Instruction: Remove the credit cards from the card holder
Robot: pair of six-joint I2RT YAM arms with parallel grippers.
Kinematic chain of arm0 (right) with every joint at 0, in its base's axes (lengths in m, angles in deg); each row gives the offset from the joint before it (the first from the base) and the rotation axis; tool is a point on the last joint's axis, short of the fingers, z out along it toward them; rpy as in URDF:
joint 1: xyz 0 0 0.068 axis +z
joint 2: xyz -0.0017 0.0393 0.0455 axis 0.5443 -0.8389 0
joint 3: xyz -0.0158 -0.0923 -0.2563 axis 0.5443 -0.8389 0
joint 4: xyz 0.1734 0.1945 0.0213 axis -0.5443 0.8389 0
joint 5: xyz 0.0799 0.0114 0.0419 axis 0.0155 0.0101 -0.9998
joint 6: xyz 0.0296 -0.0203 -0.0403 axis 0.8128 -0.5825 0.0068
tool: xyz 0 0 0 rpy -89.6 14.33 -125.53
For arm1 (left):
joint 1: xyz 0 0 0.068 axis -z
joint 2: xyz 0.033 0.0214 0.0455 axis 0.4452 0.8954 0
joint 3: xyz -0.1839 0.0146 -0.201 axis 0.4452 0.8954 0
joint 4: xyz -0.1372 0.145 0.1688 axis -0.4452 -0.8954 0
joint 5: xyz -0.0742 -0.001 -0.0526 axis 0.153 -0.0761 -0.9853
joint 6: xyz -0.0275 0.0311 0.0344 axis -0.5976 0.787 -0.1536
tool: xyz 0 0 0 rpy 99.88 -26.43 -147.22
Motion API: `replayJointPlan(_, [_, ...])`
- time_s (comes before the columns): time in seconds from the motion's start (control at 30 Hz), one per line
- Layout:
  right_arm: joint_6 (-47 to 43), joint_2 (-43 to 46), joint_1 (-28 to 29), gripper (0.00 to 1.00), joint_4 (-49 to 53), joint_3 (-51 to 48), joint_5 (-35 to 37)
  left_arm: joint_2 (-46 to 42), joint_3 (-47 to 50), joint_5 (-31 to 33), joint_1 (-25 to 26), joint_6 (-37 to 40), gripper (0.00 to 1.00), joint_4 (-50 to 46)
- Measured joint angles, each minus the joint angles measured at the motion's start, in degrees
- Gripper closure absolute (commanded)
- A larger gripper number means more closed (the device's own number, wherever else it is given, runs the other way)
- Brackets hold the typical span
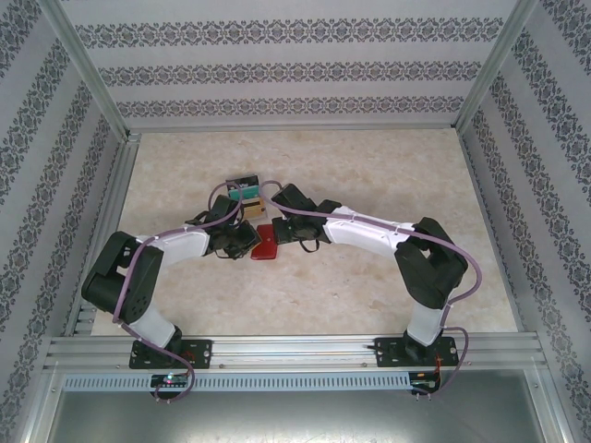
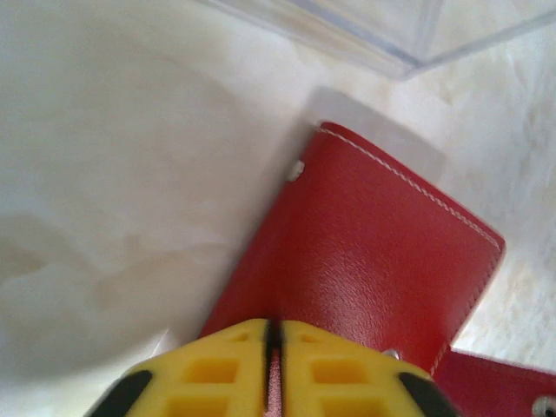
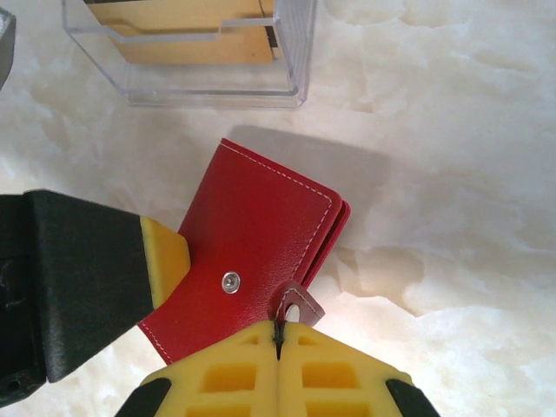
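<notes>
Right claw [image 3: 278, 334] tight on card holder [image 3: 261, 217] tab [image 3: 300, 306]

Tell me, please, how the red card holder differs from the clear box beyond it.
The card holder is opaque red; the clear box is see-through. The card holder is thin and folded, hiding its contents; the clear box is deeper, showing tan cards inside. Both are rectangular.

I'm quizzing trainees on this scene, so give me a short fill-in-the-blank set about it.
The flat folding leather card holder is ___. The right gripper is shut on its small closing ___. The left gripper, at the holder's edge, has ___ fingertips. Tan cards stand in a clear plastic ___.
Missing: red; tab; yellow; box.
</notes>
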Motion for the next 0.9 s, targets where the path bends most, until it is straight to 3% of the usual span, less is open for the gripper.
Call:
replayJointPlan(0.03, [0.07, 0.13, 0.0, 1.0, -0.13, 0.0, -0.31, -1.03, -0.55, 1.29, 0.0, 0.74, 0.44, -2.25])
replayJointPlan(0.13, [0.07, 0.31, 0.0, 1.0, -0.26, 0.13, -1.36, -6.49, -2.21, 4.76, -0.57, 1.79, 0.34, -8.48])
replayJointPlan(0.4, [-0.22, 1.33, 0.35, 1.0, -0.42, 1.95, -4.76, -19.98, -6.08, 10.19, -4.5, 5.6, 0.31, -14.88])
replayJointPlan(0.9, [-1.09, 6.56, 0.63, 1.0, 0.0, 0.74, -3.85, -19.26, -6.08, 9.66, -4.79, 7.91, 0.28, -17.49])
